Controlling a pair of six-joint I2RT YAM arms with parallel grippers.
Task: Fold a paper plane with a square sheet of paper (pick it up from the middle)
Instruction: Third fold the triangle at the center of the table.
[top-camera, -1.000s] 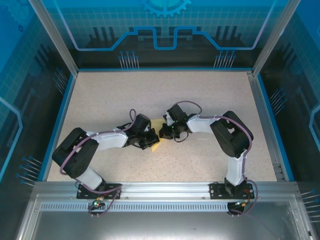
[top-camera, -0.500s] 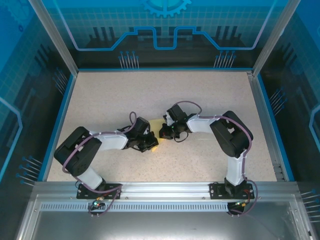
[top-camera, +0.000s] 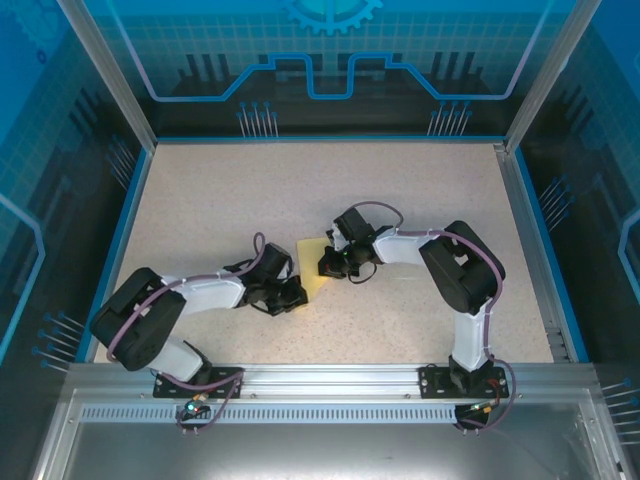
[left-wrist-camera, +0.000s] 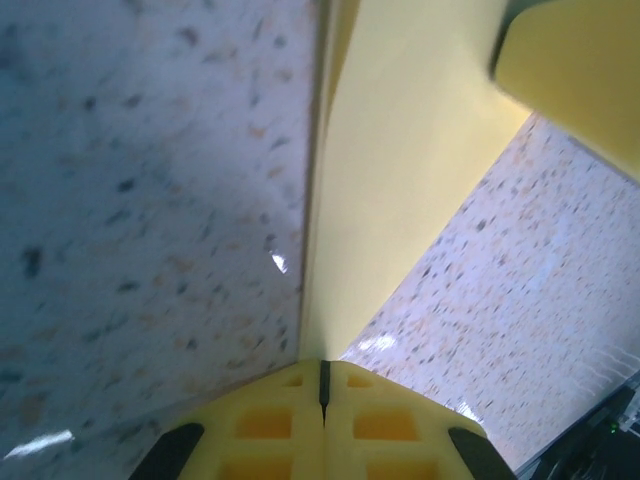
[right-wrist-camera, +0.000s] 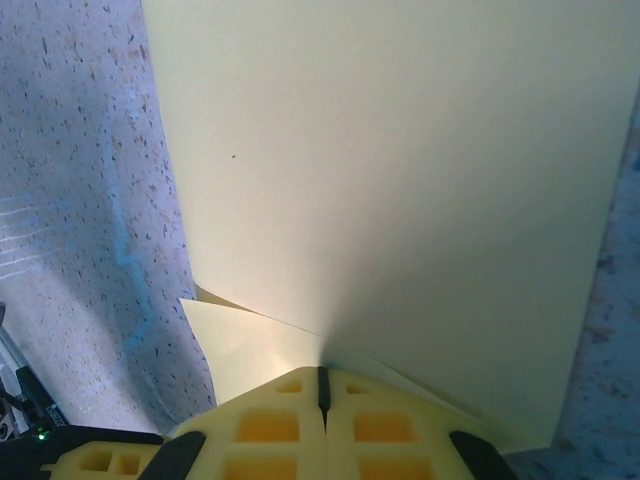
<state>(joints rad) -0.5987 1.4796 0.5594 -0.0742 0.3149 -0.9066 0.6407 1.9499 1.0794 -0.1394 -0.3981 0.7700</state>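
Table (top-camera: 300, 190): speckled beige. The square sheet of paper (top-camera: 311, 265): pale yellow, near the table's middle, between both arms; I think one layer is folded over. Left gripper (left-wrist-camera: 322, 375) and right gripper (right-wrist-camera: 322, 378): each clamped on a paper edge.

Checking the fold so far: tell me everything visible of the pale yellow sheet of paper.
The thin pale yellow sheet of paper is smooth, matte and unmarked. It is doubled over: a lower layer's corner peeks out beside the right gripper, which is shut and appears to pinch its edge. The left gripper, also shut, appears to pinch it too. It sits between them over the speckled table.
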